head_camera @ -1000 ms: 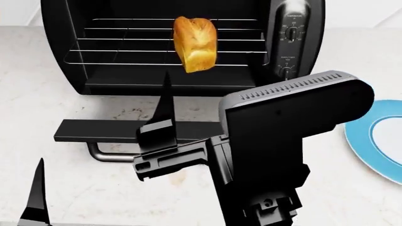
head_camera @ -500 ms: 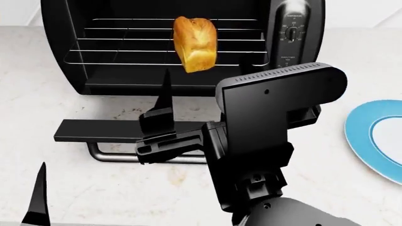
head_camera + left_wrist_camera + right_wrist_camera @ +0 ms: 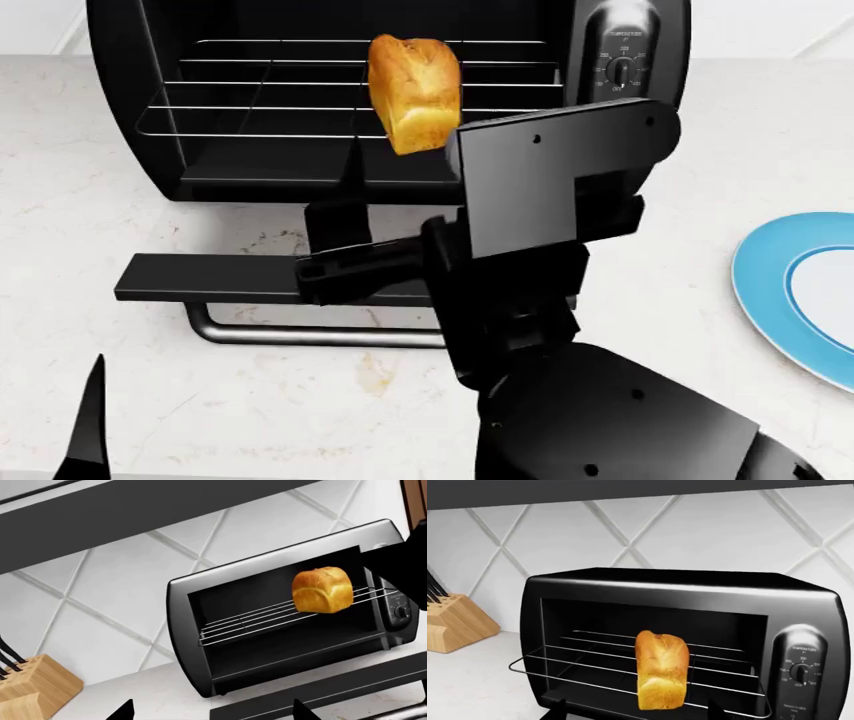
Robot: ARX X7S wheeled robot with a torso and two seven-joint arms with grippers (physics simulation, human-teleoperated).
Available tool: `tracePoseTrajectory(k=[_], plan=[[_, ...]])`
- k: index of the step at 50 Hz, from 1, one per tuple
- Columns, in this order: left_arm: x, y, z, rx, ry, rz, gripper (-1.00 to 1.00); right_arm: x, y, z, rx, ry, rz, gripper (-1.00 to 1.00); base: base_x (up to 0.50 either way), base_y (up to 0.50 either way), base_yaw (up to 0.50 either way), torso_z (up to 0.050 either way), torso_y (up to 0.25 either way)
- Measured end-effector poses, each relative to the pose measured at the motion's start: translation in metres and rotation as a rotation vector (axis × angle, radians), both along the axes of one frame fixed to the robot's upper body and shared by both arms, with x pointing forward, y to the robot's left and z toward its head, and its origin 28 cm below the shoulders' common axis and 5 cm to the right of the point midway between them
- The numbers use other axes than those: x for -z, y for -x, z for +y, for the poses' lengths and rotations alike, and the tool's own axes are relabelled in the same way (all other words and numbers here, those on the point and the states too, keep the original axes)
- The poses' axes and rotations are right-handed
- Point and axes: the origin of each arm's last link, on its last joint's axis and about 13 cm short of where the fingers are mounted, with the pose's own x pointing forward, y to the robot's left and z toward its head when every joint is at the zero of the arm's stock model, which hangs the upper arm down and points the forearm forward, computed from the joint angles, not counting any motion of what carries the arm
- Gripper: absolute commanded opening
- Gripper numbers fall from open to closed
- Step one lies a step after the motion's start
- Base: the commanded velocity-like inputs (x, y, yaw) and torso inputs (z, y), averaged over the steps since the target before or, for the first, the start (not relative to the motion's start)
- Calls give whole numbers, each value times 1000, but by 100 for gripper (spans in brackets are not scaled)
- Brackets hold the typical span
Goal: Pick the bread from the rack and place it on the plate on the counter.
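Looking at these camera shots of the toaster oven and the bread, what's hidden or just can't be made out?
- Right gripper: only dark fingertip stubs at the right wrist view's edge; the arm partly hides it in the head view.
- Left gripper: likewise cut off by the left wrist view's edge.
- Plate: cut by the head view's edge.
- Oven dial numbers: too small to read.

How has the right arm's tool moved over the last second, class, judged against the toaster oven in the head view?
Yes. The right tool has moved up the frame toward the toaster oven, closing on the bread and rack.
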Motion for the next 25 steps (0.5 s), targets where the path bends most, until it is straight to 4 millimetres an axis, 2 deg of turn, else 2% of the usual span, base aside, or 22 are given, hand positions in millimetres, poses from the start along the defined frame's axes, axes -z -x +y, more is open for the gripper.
tracePoseTrajectory(k=[25], plan=[[0, 0, -1, 9, -11, 5, 100, 5, -28, 2, 0, 5, 62, 100, 0, 0, 0, 0, 0]])
